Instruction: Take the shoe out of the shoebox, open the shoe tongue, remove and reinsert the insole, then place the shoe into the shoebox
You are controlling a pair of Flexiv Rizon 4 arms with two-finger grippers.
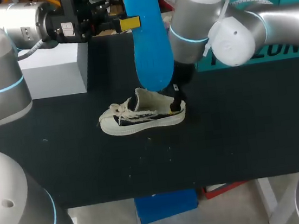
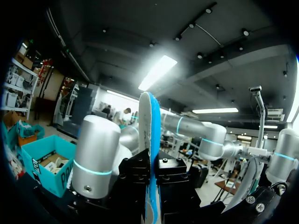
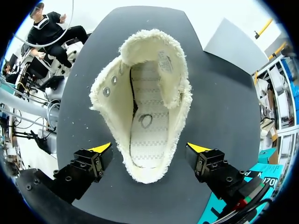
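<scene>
While both arms hang over the table [image 1: 241, 144], how does the shoe [image 1: 142, 119] look?

Low and cream-white, with dark side panels, loose pale laces and a pale sole. From my right wrist its mouth gapes wide. Fleecy cream lining runs round the rim, and a pale, lined footbed shows inside.

Which way does it point?

It stands sole-down near the middle of the black table and lies lengthwise across it, toe toward my left side and heel toward my right. The insole [image 1: 149, 35] is out of it. It is bright blue on its broad face and white along the edge, and it is held above the shoe with its long axis upright.

How are your arms set?

My left arm comes in level from the left. My left gripper [image 1: 129, 22] is clamped on the upper part of the insole, which in the left wrist view stands edge-on between the two black jaws. My right arm reaches in from the right and bends down to the heel. My right gripper [image 3: 149, 148] looks straight down into the shoe. Its yellow-tipped fingers [image 3: 102, 148] are spread wide, one on each side of the heel end, close to the fleece but not gripping it.
</scene>
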